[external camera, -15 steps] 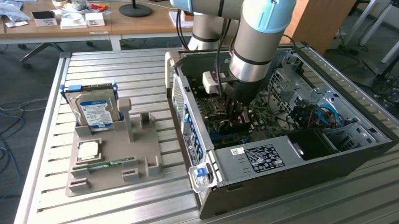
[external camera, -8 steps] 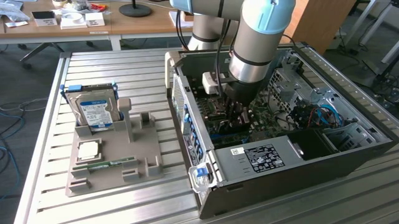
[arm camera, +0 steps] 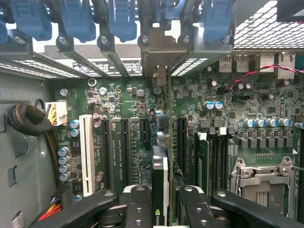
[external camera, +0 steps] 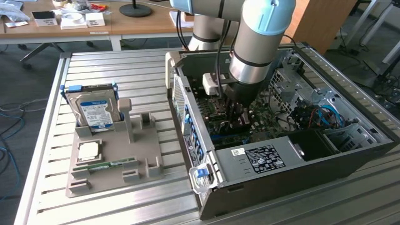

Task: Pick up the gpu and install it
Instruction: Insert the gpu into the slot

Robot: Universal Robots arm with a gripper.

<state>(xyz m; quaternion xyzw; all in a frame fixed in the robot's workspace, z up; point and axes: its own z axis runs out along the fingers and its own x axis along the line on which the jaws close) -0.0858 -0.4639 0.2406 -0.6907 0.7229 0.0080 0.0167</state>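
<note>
The scene was an office or lab with wooden desks (external camera: 93, 28) at the back, and in front of them a ribbed metal worktop (external camera: 125, 70) carrying an open computer case (external camera: 350, 154) lying on its side. The robot arm (external camera: 256, 42) reached straight down into the case, and its end effector (external camera: 236, 123) sat low over the green motherboard (arm camera: 128, 102), deep between the case walls.

In the wrist view the end effector (arm camera: 165, 204) was pinching the gpu (arm camera: 161, 180) between its two black fingers (arm camera: 137, 204). The card stood on edge between them, thin and upright, with a pale logo on its near edge. Its silver end bracket (arm camera: 164, 61) ran ahead of the end effector to the row of rear slot openings, where blue clips (arm camera: 76, 19) lined the back of the case. The lower edge of the card lay in line with one of the long black slots (arm camera: 180, 142) on the motherboard; whether it was fully seated I could not tell. To one side of the end effector stood a white slot (arm camera: 86, 152) and a sleeved cable bundle (arm camera: 26, 121); to the other, the empty processor socket (arm camera: 263, 175).

Outside the case, well away from the end effector toward the exterior view's left, a grey holder tray (external camera: 150, 154) rested on the worktop. A hard drive (external camera: 97, 112) with a blue and white label stood upright in it, with a processor chip (external camera: 87, 151) and a narrow green memory stick (external camera: 109, 165) lying nearer the front.
</note>
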